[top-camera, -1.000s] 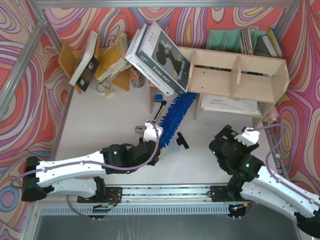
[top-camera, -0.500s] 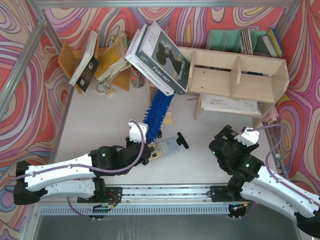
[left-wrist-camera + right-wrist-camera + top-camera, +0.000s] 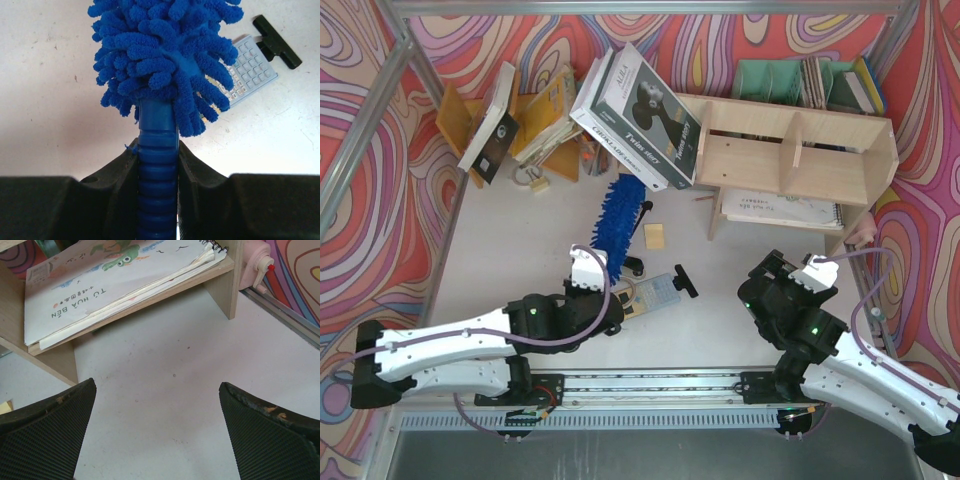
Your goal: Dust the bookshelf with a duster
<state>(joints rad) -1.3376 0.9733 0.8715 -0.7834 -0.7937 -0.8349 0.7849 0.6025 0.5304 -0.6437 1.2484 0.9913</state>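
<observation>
Seen from above, the duster (image 3: 618, 213) sits left of centre on the white table (image 3: 500, 250), its fluffy blue head pointing away from me toward a large black-and-white book (image 3: 640, 105) that leans on the left end of the bookshelf (image 3: 790, 150). I cannot tell whether the head touches the table. It reaches the shelf's left end. My left gripper (image 3: 158, 155) is pinched on the duster's ribbed blue handle just below the head. My right gripper (image 3: 157, 412) hangs with its jaws spread wide and nothing between them, near the shelf's right end. I judge the duster light, with a soft head that will flop and drag. The stiff ridged handle looks like the place to hold, since the ribs should resist slipping. The left wrist view shows what the overhead cannot: the pads squarely flanking the ribs, with a calculator (image 3: 250, 65) and a black clip (image 3: 277, 35) behind the fibres. The right wrist view alone shows the lower tier up close — a stack of spiral notebooks (image 3: 115, 285) fills it, and something pink (image 3: 255, 267) stands beside the end upright.
</observation>
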